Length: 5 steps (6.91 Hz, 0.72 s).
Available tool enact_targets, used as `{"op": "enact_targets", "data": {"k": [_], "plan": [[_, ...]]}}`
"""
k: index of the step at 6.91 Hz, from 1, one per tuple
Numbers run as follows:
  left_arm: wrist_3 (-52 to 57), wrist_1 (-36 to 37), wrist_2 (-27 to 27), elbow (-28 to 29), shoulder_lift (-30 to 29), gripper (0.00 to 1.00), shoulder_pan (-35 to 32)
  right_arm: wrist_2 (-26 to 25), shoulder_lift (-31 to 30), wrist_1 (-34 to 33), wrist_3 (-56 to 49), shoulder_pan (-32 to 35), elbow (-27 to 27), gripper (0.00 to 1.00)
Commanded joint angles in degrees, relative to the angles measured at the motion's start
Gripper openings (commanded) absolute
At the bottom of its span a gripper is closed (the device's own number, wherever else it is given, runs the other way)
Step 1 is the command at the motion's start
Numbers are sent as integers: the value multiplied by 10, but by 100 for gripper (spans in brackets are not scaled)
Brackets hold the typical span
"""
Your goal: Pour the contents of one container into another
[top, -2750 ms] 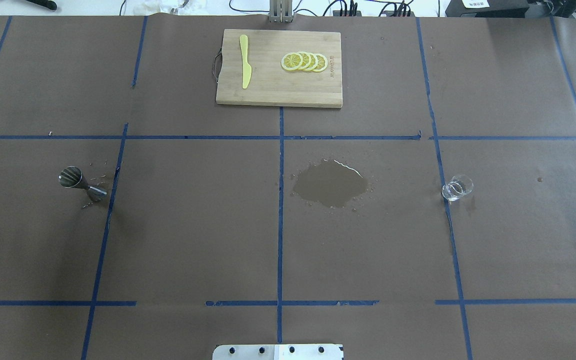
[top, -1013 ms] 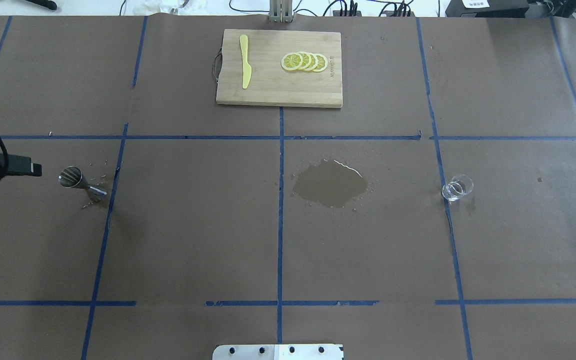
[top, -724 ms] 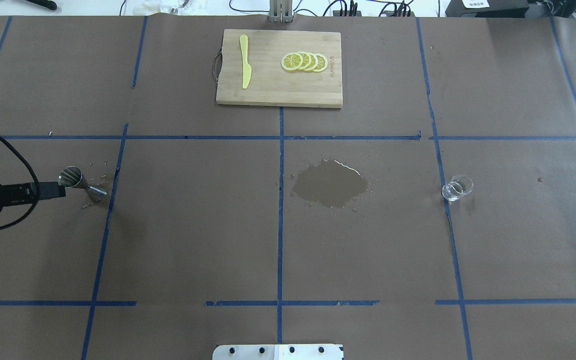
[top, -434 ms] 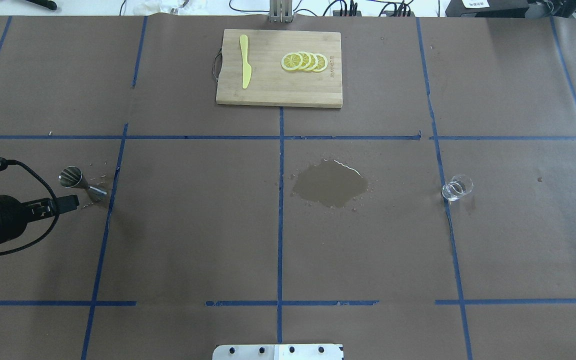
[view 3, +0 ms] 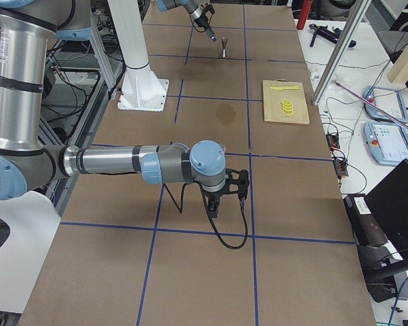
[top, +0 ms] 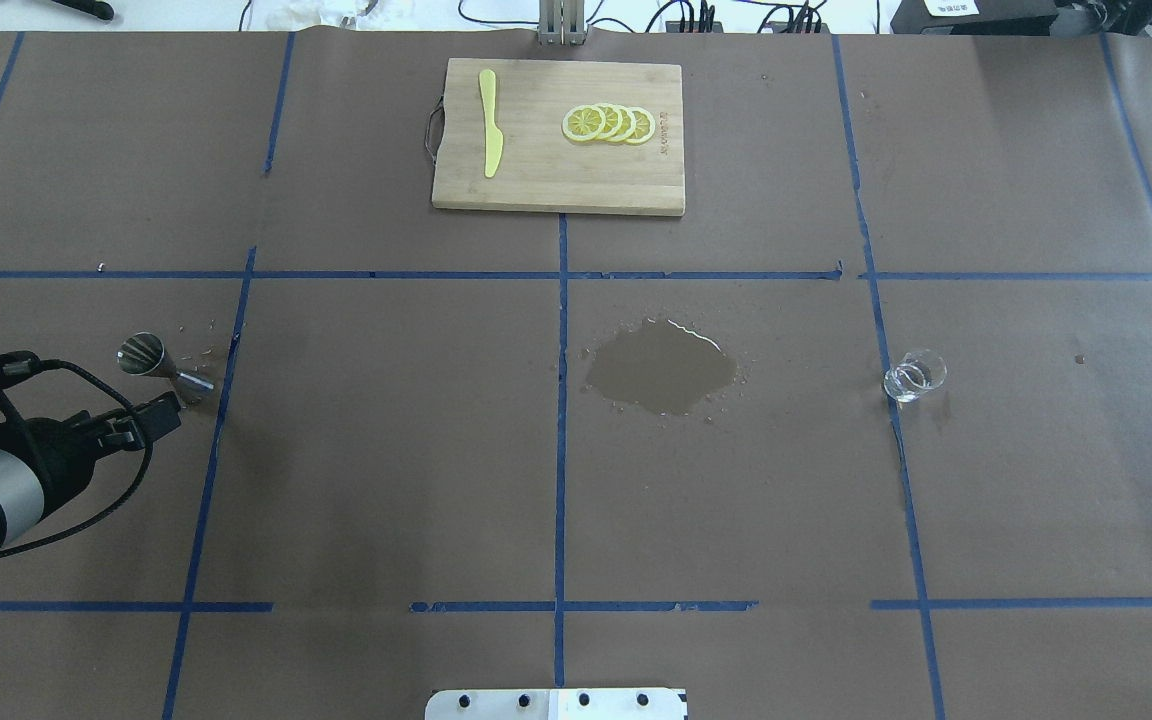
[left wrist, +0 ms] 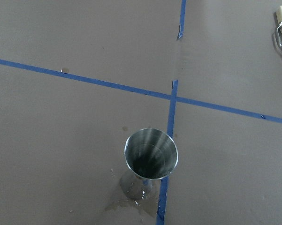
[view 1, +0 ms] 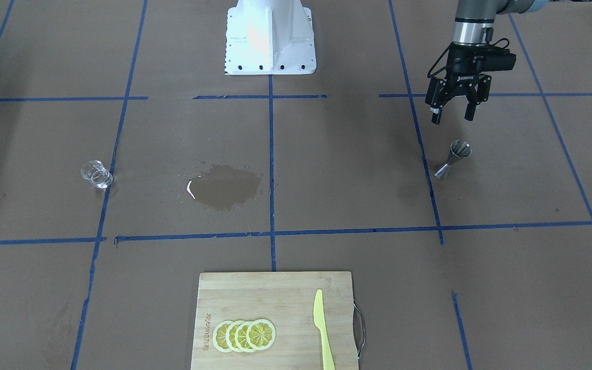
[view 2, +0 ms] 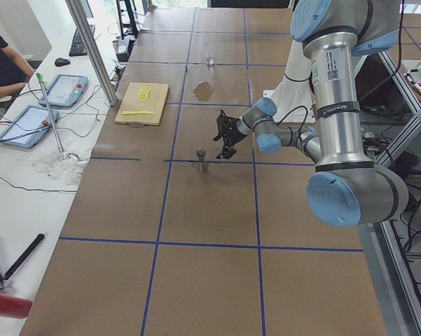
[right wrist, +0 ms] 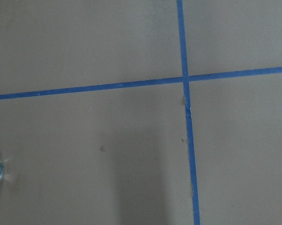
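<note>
While jaws gape, left gripper (view 1: 451, 118) near jigger (view 1: 454, 158)

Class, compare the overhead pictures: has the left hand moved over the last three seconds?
Yes. The left hand came in from the view's left edge and now sits just on the robot's side of the jigger, close to the blue tape line.

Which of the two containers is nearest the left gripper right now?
The steel hourglass-shaped jigger, standing just beyond the open left gripper. The small clear glass is far off on the opposite side, past the wet stain.
</note>
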Motion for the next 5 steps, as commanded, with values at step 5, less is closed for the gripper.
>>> {"op": "enact_targets", "data": {"k": [5], "plan": [[-72, -2, 210, 147, -76, 94, 63, -110, -4, 27, 244, -145, 173, 100]]}}
